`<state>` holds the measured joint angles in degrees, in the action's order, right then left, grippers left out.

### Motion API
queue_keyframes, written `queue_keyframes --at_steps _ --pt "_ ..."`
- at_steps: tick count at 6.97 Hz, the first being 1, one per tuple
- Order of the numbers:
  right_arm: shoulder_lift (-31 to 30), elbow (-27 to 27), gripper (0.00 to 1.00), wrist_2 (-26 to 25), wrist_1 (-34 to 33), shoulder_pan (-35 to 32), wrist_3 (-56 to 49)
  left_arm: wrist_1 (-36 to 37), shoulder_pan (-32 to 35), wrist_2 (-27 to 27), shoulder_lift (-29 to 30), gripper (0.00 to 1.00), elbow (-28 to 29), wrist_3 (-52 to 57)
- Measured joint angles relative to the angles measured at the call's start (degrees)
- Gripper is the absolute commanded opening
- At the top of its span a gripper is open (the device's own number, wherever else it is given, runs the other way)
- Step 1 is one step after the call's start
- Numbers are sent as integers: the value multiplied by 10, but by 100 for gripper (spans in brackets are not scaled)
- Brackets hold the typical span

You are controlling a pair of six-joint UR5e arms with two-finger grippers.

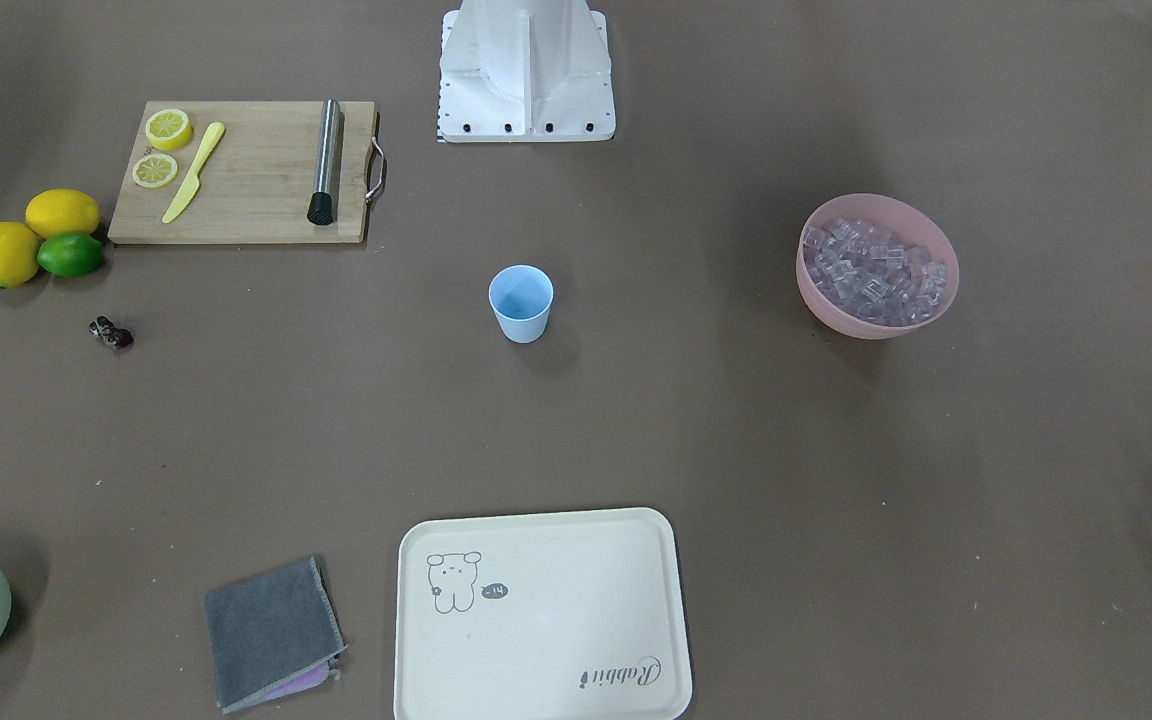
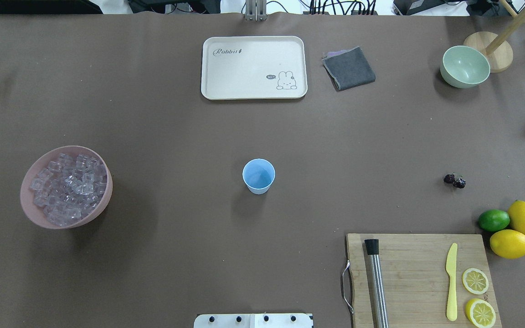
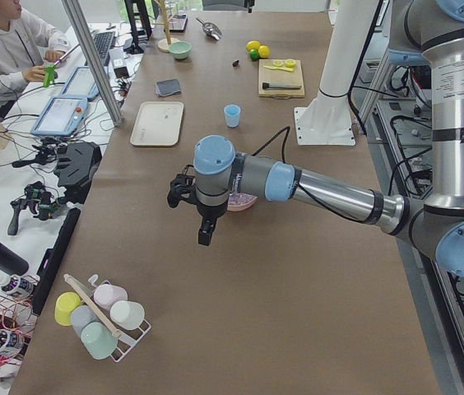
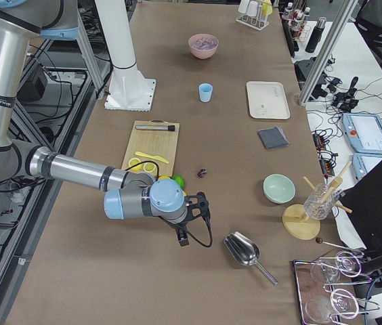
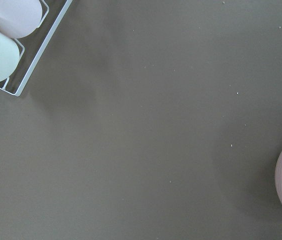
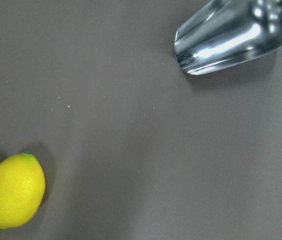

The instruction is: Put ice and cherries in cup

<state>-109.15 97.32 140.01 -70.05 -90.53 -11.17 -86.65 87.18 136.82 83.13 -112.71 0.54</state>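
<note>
Overhead exterior: cherries at 3 o'clock from cup, light, slick; I'd pinch across the pair. Can't tell whether left tool or right tool is spread.

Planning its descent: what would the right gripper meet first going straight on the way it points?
The right gripper points down; likely bare table, between metal scoop and lemon, depth unclear.

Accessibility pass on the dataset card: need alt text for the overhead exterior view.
An empty light blue cup stands mid-frame, a pink bowl of ice cubes far to its left, dark cherries far to its right. A cream tray lies beyond it, a wooden cutting board at lower right; no arm shows.
</note>
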Motion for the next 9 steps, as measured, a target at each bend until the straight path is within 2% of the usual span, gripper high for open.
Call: queue_keyframes --at_steps 4,7,9 --pt "4 -4 100 4 0 0 1 -5 -1 -4 1 97 16 0" --pt "1 -5 100 30 -1 0 1 -9 -2 -1 -1 97 19 -2" --pt "0 -6 100 46 -1 0 2 -65 -12 0 -23 97 22 -5"
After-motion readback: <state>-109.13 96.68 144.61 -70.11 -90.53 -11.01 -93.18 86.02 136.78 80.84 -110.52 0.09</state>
